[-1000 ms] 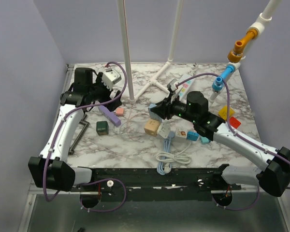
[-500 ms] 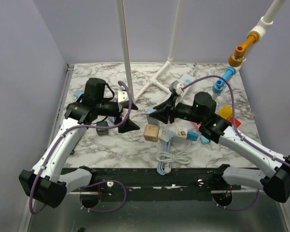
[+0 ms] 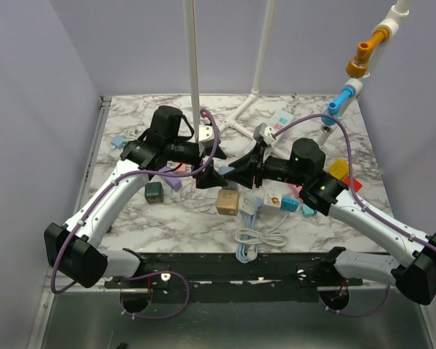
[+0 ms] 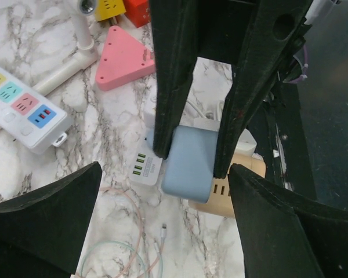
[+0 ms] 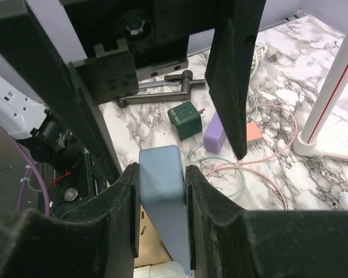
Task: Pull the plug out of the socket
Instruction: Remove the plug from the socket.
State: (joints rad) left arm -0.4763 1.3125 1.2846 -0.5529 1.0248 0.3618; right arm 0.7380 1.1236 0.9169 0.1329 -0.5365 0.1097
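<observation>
My right gripper (image 5: 162,171) is shut on a blue-grey plug block (image 5: 160,184), held over the middle of the table. A beige socket cube (image 4: 227,194) sits right under and in front of the plug (image 4: 189,160); I cannot tell whether the two are still joined. From above, the beige cube (image 3: 227,202) lies just in front of the right gripper (image 3: 239,173). My left gripper (image 4: 164,169) faces the right one and is open wide, one finger (image 5: 231,75) on each side of the plug and of the right gripper's fingers. The left gripper (image 3: 208,177) holds nothing.
A white USB charger (image 4: 141,168), a pink triangle (image 4: 124,58) and a white power strip (image 4: 20,104) lie near the plug. A green cube (image 5: 185,119), a purple block (image 5: 214,132), thin looped cables (image 5: 232,174) and a white pipe stand (image 3: 195,65) are close by. A coiled cable (image 3: 258,238) lies at the front.
The left arm swung from the back left to the table's middle and now straddles the right gripper's tip. The right gripper kept its grip and hardly moved.
</observation>
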